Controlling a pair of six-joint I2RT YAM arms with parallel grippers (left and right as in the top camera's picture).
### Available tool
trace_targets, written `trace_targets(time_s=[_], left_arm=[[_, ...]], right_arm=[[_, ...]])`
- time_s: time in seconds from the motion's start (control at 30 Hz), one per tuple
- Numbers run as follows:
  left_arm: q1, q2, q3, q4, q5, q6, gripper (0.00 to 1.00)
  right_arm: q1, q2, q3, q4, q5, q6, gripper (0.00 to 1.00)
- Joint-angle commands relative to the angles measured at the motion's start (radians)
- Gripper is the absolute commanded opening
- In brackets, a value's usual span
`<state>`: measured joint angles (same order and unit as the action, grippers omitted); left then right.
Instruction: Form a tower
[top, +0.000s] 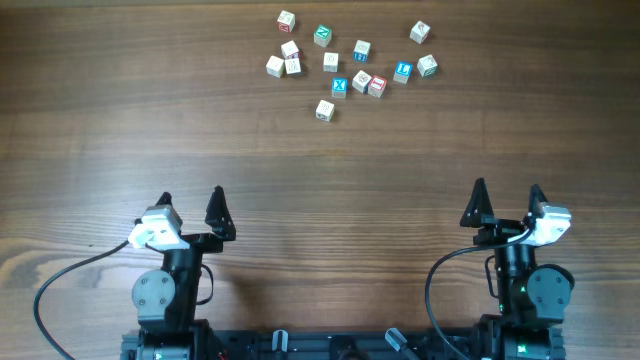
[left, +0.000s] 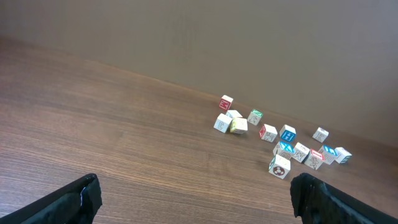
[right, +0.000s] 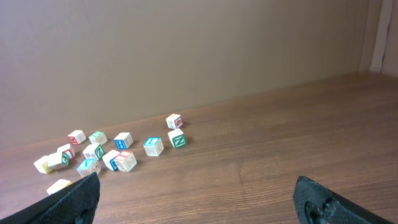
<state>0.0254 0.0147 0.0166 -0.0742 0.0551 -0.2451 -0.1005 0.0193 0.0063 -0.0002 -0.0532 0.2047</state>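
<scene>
My left hand and right hand both released, letter cubes loose at twelve o'clock on the worktop.

Robotics lab bench, this one: wood-grain table, left gripper and right gripper on arms fixed at its near edge, black cables trailing behind them, plain tan wall beyond the fingertips.

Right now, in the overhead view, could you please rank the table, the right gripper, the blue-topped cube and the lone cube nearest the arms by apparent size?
1. The table, filling the frame.
2. The right gripper, jaws open.
3. The blue-topped cube and the lone cube look alike, so I will not rank them.
</scene>
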Motion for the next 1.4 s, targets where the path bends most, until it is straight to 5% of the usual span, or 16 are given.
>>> trace_targets(time_s=[0.0, 1.37], left_arm=[[-0.004, -0.002, -0.010, 0.003, 0.015, -0.002, 1.00], [-0.004, -0.002, -0.010, 0.001, -0.011, -0.001, 1.00]], right_arm=[[0.004, -0.012, -0.001, 0.002, -0.015, 0.006, 1.00], [0.004, -0.012, -0.001, 0.002, -0.015, 0.006, 1.00]])
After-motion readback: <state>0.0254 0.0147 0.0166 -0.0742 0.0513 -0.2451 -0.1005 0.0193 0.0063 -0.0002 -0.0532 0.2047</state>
